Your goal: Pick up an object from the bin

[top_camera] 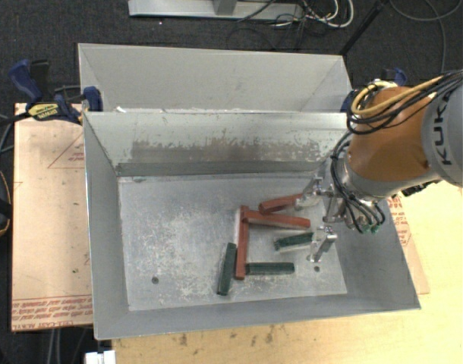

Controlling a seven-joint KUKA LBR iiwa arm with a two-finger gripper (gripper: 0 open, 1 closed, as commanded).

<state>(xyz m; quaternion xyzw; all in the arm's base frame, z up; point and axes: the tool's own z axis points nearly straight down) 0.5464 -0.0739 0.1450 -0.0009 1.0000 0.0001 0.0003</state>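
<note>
My gripper (320, 243) hangs at the right side of the bin, its metal fingers pointing down and to the left. Just left of the fingertips lies a short dark green bar (292, 241). Above that bar rest two reddish-brown bars, one lying flat (277, 219) and one tilted up to the right (281, 203). Another dark green bar (269, 268) lies below and left of the fingers. Nothing shows between the fingers.
A reddish-brown bar (241, 247) stands lengthwise at the bin's middle, with a dark green bar (227, 269) slanting beside it. The arm's orange cover and cables fill the bin's right edge. The bin's left half is bare metal.
</note>
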